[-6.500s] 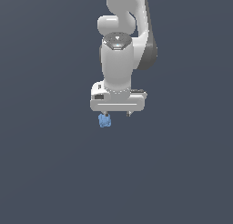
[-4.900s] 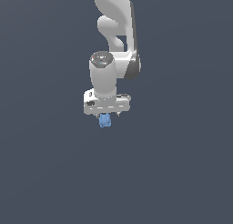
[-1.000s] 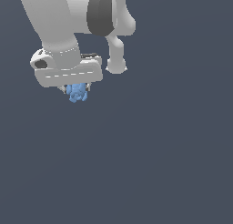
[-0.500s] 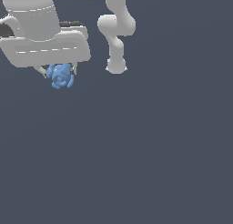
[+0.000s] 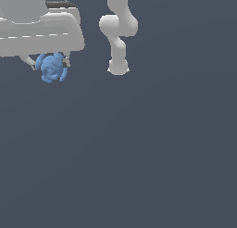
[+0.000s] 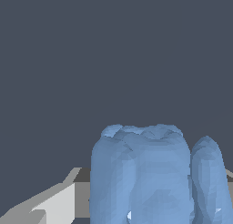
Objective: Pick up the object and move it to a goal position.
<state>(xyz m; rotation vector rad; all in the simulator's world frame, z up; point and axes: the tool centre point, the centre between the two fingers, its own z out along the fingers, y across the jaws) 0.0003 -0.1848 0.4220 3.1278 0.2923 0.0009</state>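
The object (image 5: 51,68) is a lumpy light-blue blob with a knobbly surface, hanging under the white hand at the upper part of the exterior view's left. My gripper (image 5: 50,64) is shut on it, a grey fingertip showing on each side of the blob. In the wrist view the object (image 6: 150,173) looms large and close, its rounded lobes hiding most of the fingers; one grey finger (image 6: 45,205) shows beside it. No goal marker shows in either view.
The arm's white links and base (image 5: 118,67) stand to the exterior view's right of the gripper. A flat dark grey surface fills everything else.
The gripper has carried the object from the middle toward the exterior view's upper left, and both loom larger than before. The gripper has closed on the blob and still holds it.
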